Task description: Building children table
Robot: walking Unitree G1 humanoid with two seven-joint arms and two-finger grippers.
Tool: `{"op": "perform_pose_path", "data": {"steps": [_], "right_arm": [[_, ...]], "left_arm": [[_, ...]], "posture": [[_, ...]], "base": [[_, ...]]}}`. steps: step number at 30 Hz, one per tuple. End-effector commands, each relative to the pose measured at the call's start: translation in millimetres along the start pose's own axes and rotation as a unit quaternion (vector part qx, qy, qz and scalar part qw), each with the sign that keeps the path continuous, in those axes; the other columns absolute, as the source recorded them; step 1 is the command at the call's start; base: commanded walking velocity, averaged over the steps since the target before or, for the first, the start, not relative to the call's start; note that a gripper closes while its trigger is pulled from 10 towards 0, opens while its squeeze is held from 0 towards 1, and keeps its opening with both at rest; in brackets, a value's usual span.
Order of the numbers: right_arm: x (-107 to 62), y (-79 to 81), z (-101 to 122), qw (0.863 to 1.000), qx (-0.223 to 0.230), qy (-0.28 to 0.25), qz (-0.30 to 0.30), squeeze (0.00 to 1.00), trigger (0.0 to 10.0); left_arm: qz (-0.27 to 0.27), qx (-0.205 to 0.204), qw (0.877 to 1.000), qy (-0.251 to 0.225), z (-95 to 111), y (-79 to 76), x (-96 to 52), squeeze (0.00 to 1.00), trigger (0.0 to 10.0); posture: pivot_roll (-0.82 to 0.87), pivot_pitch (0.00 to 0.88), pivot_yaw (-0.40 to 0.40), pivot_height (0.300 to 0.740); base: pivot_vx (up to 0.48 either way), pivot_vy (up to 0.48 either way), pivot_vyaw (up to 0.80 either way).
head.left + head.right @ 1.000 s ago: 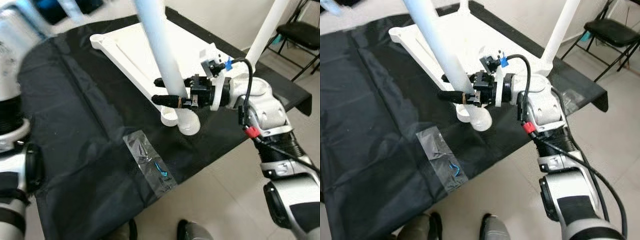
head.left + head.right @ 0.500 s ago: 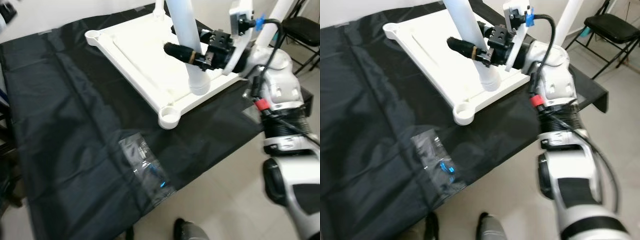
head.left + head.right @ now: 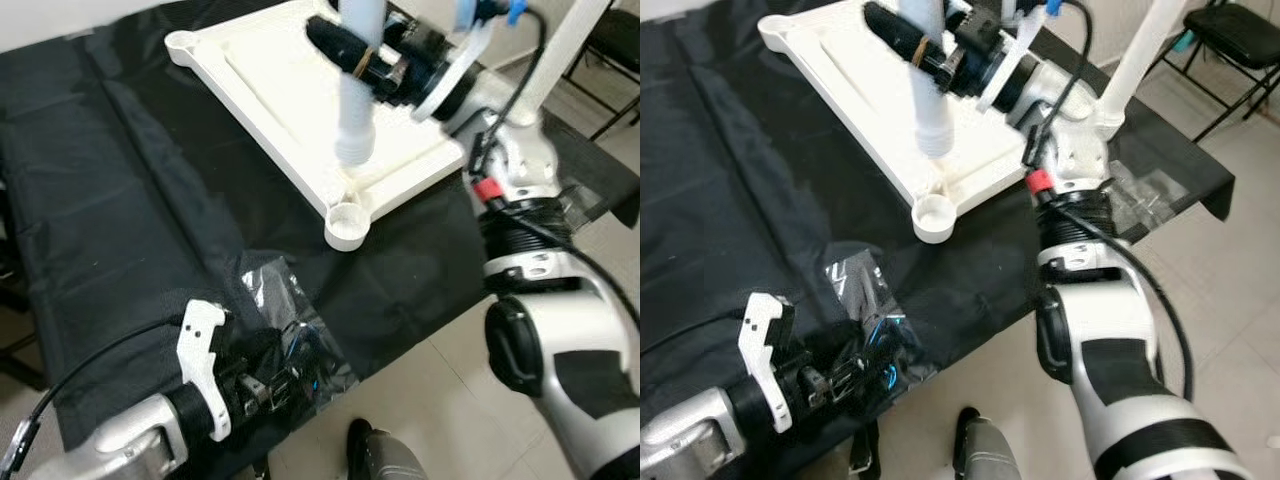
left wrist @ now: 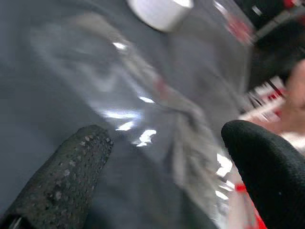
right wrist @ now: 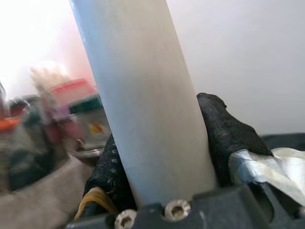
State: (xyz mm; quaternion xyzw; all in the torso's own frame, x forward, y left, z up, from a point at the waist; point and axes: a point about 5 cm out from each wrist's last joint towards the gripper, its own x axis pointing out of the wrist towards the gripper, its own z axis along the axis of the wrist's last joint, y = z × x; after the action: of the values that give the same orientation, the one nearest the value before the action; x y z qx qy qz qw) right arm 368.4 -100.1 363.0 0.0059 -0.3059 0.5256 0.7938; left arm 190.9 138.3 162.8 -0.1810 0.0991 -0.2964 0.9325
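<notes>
The white tabletop lies upside down on black cloth, its near corner socket open. My right gripper is shut on a white table leg, held nearly upright, its lower end hanging over the tabletop just behind that socket. In the right wrist view the leg sits between the black fingers. My left gripper is low at the cloth's near edge, open over a clear plastic bag. In the left wrist view the bag lies between the spread fingers.
Another white leg stands fitted at the tabletop's far right corner. A black folding chair stands on the tiled floor at the far right. The black cloth covers the work table to my left; its edge drops off in front.
My right gripper has swung the leg from slanted to nearly upright and brought its end close behind the near socket. My left arm has come in, down to the plastic bag. The camera shifted.
</notes>
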Motion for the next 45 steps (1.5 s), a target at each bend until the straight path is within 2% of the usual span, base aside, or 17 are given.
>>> {"op": "perform_pose_path", "data": {"steps": [1, 4, 5, 6, 7, 8, 9, 10, 13, 20, 30, 31, 32, 34, 36, 40, 45], "right_arm": [[-0.6, -2.6, 10, 1.0, 0.002, -0.03, 0.001, 0.0, 10.0], [-0.1, -2.4, 15, 0.998, 0.027, -0.055, 0.005, 0.0, 10.0], [-2.3, -3.7, 20, 0.993, 0.077, -0.085, 0.008, 0.0, 10.0], [-14.1, -1.2, 26, 0.979, 0.156, -0.126, 0.048, 0.0, 10.0], [-14.1, -1.2, 26, 0.979, 0.156, -0.126, 0.048, 0.0, 10.0], [-29.3, 5.8, 30, 0.961, 0.204, -0.152, 0.107, 0.0, 10.0], [-29.3, 5.8, 30, 0.961, 0.204, -0.152, 0.107, 0.0, 10.0], [-45.3, 14.6, 31, 0.94, 0.244, -0.167, 0.173, 0.0, 10.0], [-63.5, 23.7, 24, 0.922, 0.283, -0.148, 0.22, 0.0, 10.0], [-67.2, 32.0, 9, 0.938, 0.256, -0.1, 0.211, 0.0, 10.0], [-66.6, 38.3, 14, 0.945, 0.238, -0.097, 0.204, 0.0, 10.0], [-69.4, 42.6, 11, 0.949, 0.22, -0.065, 0.217, 0.0, 10.0], [-71.4, 41.4, 3, 0.963, 0.168, 0.003, 0.21, 0.0, 10.0], [-71.4, 41.4, 3, 0.963, 0.168, 0.003, 0.21, 0.0, 10.0], [-73.1, 38.3, -7, 0.971, 0.1, 0.08, 0.202, 0.0, 10.0], [-70.6, 38.0, -14, 0.972, 0.065, 0.113, 0.194, 0.0, 10.0], [-68.1, 33.2, -23, 0.98, 0.036, 0.135, 0.144, 0.0, 10.0]], "left_arm": [[0.016, -0.002, 1.0, -0.005, -1, 3.3, -0.2, 0.0, 10.0], [0.026, 0.005, 1.0, -0.014, 4, 8.4, 1.1, 0.0, 10.0], [0.037, 0.01, 0.999, -0.029, 11, 14.4, 3.2, 0.0, 10.0], [0.04, 0.012, 0.997, -0.068, 30, 19.4, 6.0, 0.0, 10.0], [0.04, 0.012, 0.997, -0.068, 30, 19.4, 6.0, 0.0, 10.0], [0.038, 0.01, 0.993, -0.108, 48, 22.3, 7.1, 0.0, 10.0], [0.038, 0.01, 0.993, -0.108, 48, 22.3, 7.1, 0.0, 10.0], [0.031, 0.013, 0.99, -0.14, 64, 23.6, 7.8, 0.0, 10.0], [0.023, 0.033, 0.983, -0.178, 80, 18.1, 4.7, 0.0, 10.0], [0.029, 0.056, 0.977, -0.202, 87, 16.0, 6.2, 0.0, 10.0], [0.021, 0.086, 0.964, -0.249, 117, 19.7, 4.2, 0.0, 10.0], [0.02, 0.094, 0.957, -0.273, 134, 23.3, -0.8, 0.0, 10.0], [-0.024, 0.101, 0.942, -0.319, 168, 17.3, -10.0, 0.0, 10.0], [-0.024, 0.101, 0.942, -0.319, 168, 17.3, -10.0, 0.0, 10.0], [-0.125, 0.125, 0.917, -0.357, 210, -6.6, -23.1, 0.0, 10.0], [-0.214, 0.178, 0.902, -0.329, 223, -32.9, -20.5, 0.0, 10.0], [-0.234, 0.191, 0.899, -0.317, 227, -36.8, -13.8, 0.0, 10.0]], "posture": [[0.03, 0.33, -0.057, 0.74], [0.03, 0.326, -0.057, 0.74], [0.03, 0.3, -0.06, 0.74], [0.03, 0.263, -0.065, 0.74], [0.03, 0.263, -0.065, 0.74], [0.03, 0.244, -0.068, 0.74], [0.03, 0.244, -0.068, 0.74], [0.04, 0.212, -0.073, 0.74], [0.03, 0.188, -0.073, 0.74], [0.03, 0.153, -0.076, 0.74], [0.05, 0.099, -0.079, 0.74], [0.05, 0.092, -0.078, 0.74], [0.06, 0.074, -0.083, 0.74], [0.06, 0.074, -0.083, 0.74], [0.06, 0.058, -0.081, 0.74], [0.06, 0.045, -0.075, 0.74], [0.05, 0.025, -0.063, 0.74]], "base": [[0.0, 0.0, 0.0], [0.0, 0.0, 0.0], [0.0, 0.0, 0.0], [0.0, 0.0, 0.0], [0.0, 0.0, 0.0], [0.0, 0.0, 0.0], [0.0, 0.0, 0.0], [0.0, 0.0, 0.0], [0.0, 0.0, 0.0], [0.0, 0.0, 0.0], [0.0, 0.0, 0.0], [0.0, 0.0, 0.0], [0.0, 0.0, 0.0], [0.0, 0.0, 0.0], [0.0, 0.0, 0.0], [0.0, 0.0, 0.0], [0.0, 0.0, 0.0]]}}
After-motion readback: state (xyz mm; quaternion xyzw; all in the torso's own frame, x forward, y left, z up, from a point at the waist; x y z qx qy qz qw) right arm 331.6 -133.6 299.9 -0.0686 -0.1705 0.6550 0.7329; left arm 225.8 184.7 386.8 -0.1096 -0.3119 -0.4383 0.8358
